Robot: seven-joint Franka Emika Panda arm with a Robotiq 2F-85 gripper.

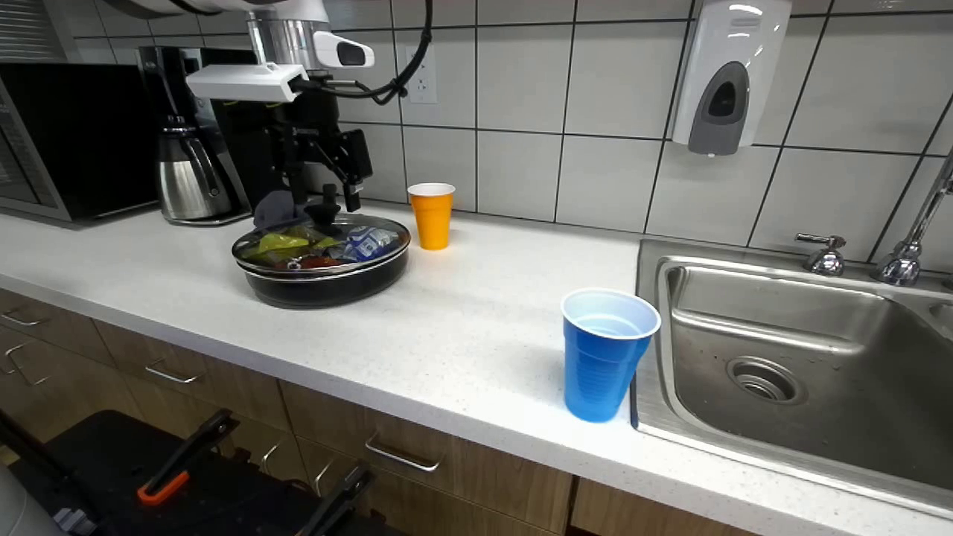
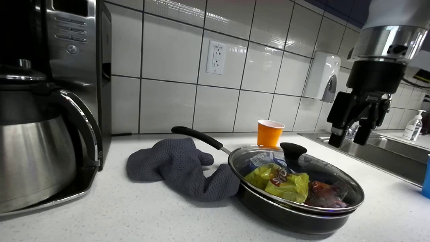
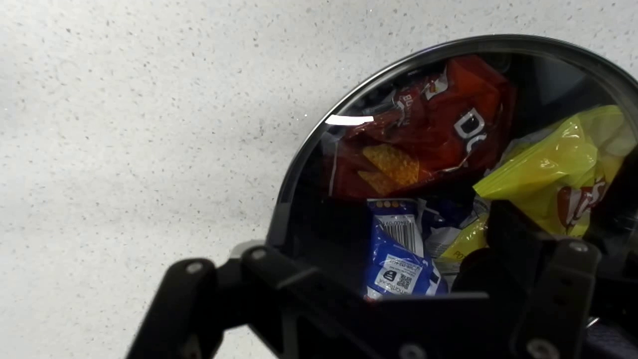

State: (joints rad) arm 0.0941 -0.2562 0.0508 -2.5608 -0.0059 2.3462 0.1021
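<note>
A broad lane of counter (image 1: 476, 327) lies open between the pan (image 1: 327, 290) and the blue cup (image 1: 603, 372), which stands just beside the sink (image 1: 841, 357). Toward the tiled wall (image 1: 521, 82), the orange cup (image 1: 432, 219) narrows the passage beside the pan. The gray cloth (image 2: 181, 164) and the raised pan handle (image 2: 201, 137) obstruct the side toward the coffee maker (image 2: 74, 67). In both exterior views the fingers (image 2: 362, 134) hang parted, a gap between them, with the lid knob (image 2: 293, 151) jutting up nearby.

A pale tiled wall (image 1: 521, 82) backs the speckled counter (image 1: 476, 327) above wood-fronted drawers (image 1: 480, 473).
</note>
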